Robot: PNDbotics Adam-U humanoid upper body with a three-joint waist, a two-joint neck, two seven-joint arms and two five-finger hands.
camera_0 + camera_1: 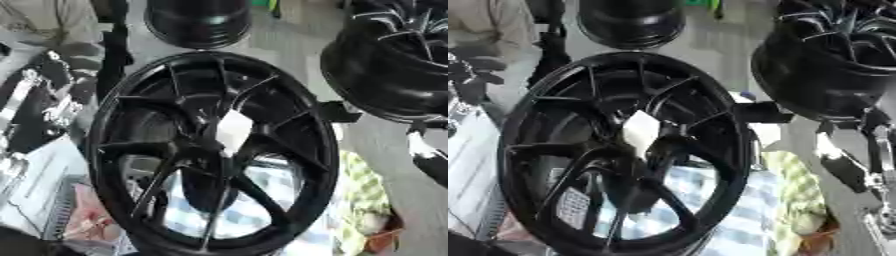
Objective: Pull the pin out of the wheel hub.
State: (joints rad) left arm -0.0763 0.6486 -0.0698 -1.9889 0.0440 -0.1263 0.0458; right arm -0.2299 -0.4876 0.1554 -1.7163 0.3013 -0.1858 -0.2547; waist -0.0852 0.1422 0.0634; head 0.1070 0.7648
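Note:
A large black wheel hub [214, 150] with thin spokes stands tilted in the middle of both eye views. At its centre sits a white, blocky piece [234, 131], too blurred to tell whether it is the pin. My left arm, black and silver, comes in at the left edge, and its hand [470, 75] is a dark shape beside the rim, apart from the centre. My right hand [846, 170] shows at the right edge, below the second wheel and clear of the hub. Neither hand touches the white piece.
A second black wheel [389, 60] stands at the upper right, close to the hub's rim. A third wheel [197, 22] lies at the top. A blue-and-white checked cloth [719, 210] and a yellow-green cloth [363, 200] lie under the hub.

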